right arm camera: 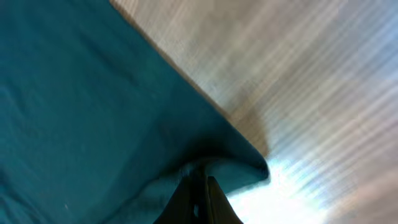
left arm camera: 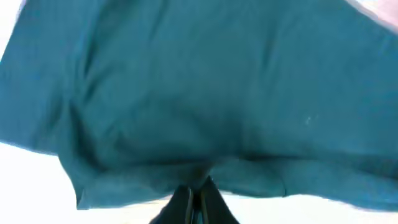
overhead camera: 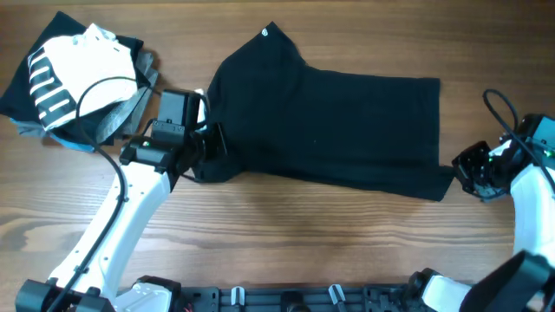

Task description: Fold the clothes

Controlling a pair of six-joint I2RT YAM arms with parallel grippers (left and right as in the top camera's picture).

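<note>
Our left gripper [left arm camera: 198, 186] is pinched together on the black T-shirt [overhead camera: 329, 130] at its left edge. Our right gripper [right arm camera: 200, 179] is clamped on the shirt's near right corner. The shirt lies spread across the middle of the wooden table [overhead camera: 286, 234]. A small white tag [overhead camera: 264, 33] shows at its far edge, too small for us to read. The left arm [overhead camera: 117, 221] reaches diagonally from the near left. The right arm [overhead camera: 529, 195] bends in from the right edge. A white-and-black pile of clothes [overhead camera: 78, 74] lies far left.
</note>
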